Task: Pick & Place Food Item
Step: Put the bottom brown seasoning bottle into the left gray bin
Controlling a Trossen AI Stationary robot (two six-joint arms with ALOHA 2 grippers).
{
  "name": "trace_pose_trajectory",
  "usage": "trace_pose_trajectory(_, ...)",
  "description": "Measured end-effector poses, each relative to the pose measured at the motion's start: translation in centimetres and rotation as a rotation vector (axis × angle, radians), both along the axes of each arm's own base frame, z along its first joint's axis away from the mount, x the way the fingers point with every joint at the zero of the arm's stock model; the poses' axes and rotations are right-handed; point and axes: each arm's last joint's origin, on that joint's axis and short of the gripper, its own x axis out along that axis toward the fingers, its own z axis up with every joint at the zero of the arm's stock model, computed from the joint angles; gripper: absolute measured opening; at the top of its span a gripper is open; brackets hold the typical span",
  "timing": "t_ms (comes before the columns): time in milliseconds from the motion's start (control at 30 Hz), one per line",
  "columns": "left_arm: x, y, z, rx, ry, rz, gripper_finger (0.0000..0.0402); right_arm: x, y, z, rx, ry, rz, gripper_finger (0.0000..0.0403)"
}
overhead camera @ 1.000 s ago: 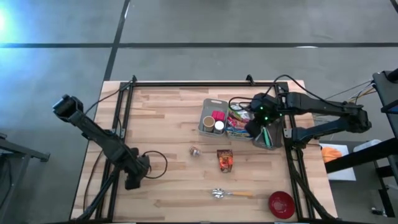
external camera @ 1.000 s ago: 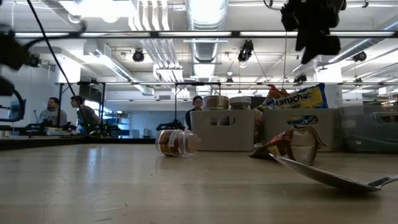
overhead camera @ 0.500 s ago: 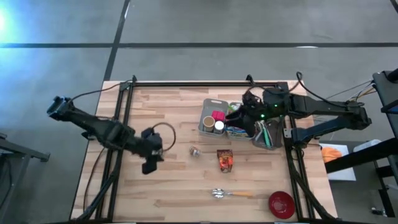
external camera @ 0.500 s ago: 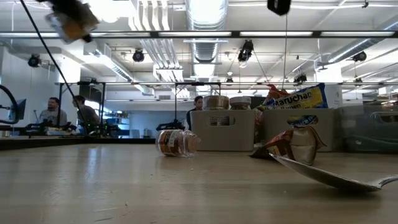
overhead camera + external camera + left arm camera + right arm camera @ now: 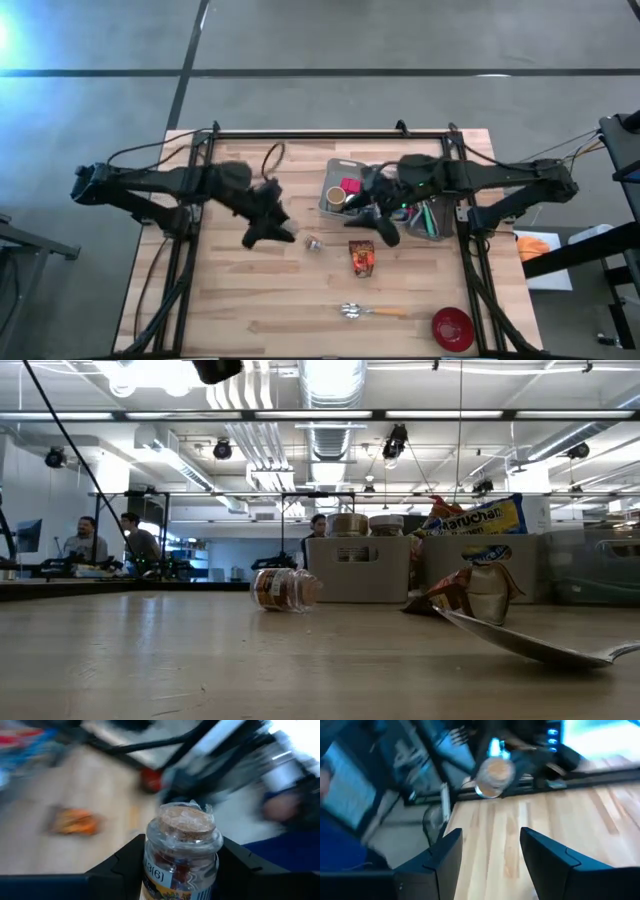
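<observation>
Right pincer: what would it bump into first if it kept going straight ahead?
Probably the cork-topped jar held by the left pincer, across bare table; depth is hard to judge.

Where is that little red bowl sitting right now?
In the high view, the small red bowl sits at the table's near right corner, on the right arm's side, just right of the wooden-handled metal spoon and apart from it.
</observation>
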Motion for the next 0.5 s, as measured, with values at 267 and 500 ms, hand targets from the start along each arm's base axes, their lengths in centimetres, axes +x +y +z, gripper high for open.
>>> trace_pose_trajectory(267,2.4,-0.1,-0.4,-0.233,-0.007,-0.16,0.0181,4.2,0.3,2.8,-0.262,0.02,0.151,0.0196)
trace_pose_trajectory(500,2.9,-0.1,-0.2,-0.241,-0.039,-0.181,0.0181,7.4,0.5,3.7,-0.313,0.109,0.223,0.0196)
